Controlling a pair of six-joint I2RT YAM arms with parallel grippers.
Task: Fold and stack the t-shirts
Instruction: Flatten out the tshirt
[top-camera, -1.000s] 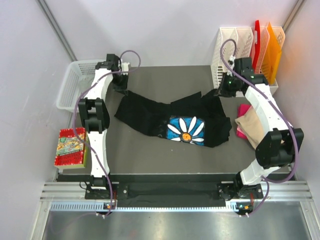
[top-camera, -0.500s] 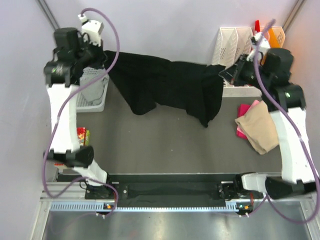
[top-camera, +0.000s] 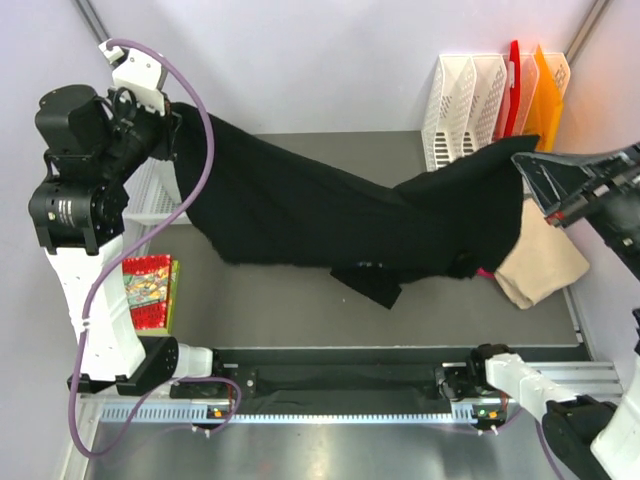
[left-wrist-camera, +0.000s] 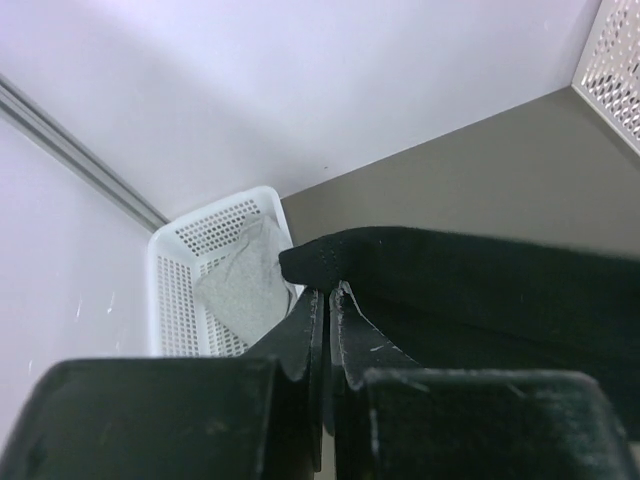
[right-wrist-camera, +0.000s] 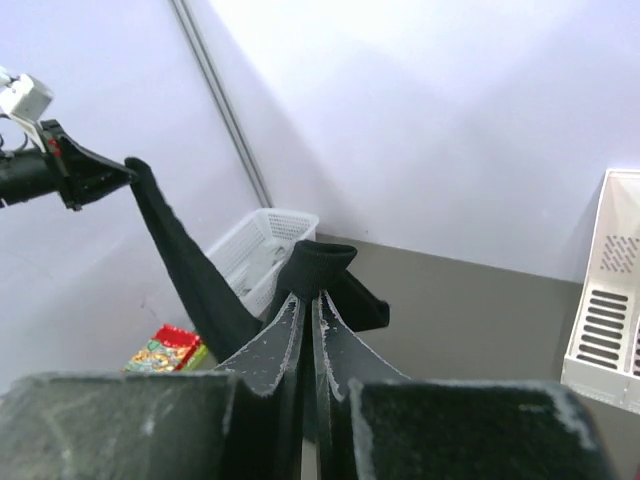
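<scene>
While both arms stood raised above the dark grey desk (top-camera: 290, 300), the large black cloth t-shirt (top-camera: 320, 215) hung stretched in the air between them, sagging in the middle. The left end effector (top-camera: 168, 125), up at the far left, had its fingers pressed together on one edge of the shirt; from its wrist camera the black hem (left-wrist-camera: 420, 270) sat pinched right at the fingertips. The right end effector (top-camera: 520, 160), over toward the right side, was likewise clamped on the shirt's other end, and a small fold of black cloth (right-wrist-camera: 318, 262) bulged up above its closed fingers. The shirt's lowest flap dangled near the front middle of the desk; I could not tell whether it touched the surface.

A folded tan cloth t-shirt (top-camera: 545, 262) lay at the right side of the desk, partly behind the hanging black one, with a sliver of pink cloth (top-camera: 484, 271) showing at its left edge. At the desk's far left corner stood a white mesh plastic basket (left-wrist-camera: 215, 230) holding a crumpled grey cloth (left-wrist-camera: 245, 285). Nearer the arm bases lay a red patterned flat packet (top-camera: 145, 290). White slotted file racks (top-camera: 465, 95) stood at the far right corner.
</scene>
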